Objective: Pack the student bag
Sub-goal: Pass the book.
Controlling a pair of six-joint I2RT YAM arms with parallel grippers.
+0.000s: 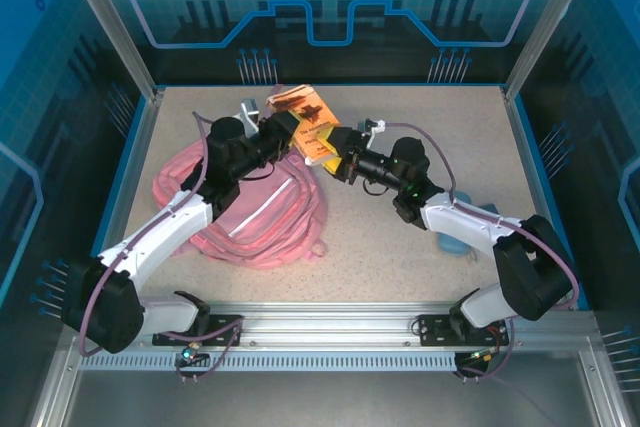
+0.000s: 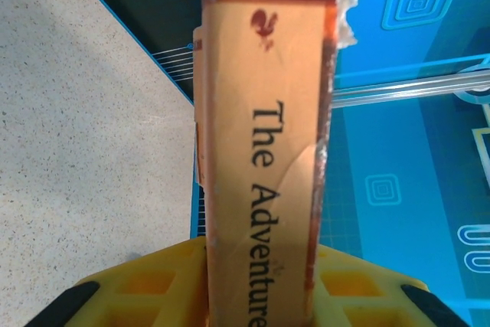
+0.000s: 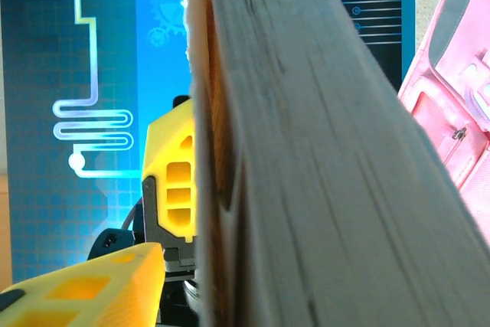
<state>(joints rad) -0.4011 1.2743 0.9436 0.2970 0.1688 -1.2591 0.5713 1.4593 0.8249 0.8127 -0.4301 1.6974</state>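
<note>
An orange-brown paperback book (image 1: 310, 119) hangs above the table's far middle, held up between both arms. My left gripper (image 1: 288, 129) is shut on it; in the left wrist view the book's spine (image 2: 264, 151) is clamped between the yellow fingers (image 2: 145, 285) of that gripper (image 2: 260, 296). My right gripper (image 1: 338, 157) stands around the book's page edge (image 3: 306, 151). Its one visible finger (image 3: 84, 289) sits slightly off the cover and the other is hidden. The student bag (image 1: 265, 217), pink, lies flat below the left arm, and its pocket (image 3: 459, 112) shows in the right wrist view.
A small blue thing (image 1: 455, 243) lies on the table under the right forearm. Blue walls and metal posts close in the speckled table (image 1: 400, 247).
</note>
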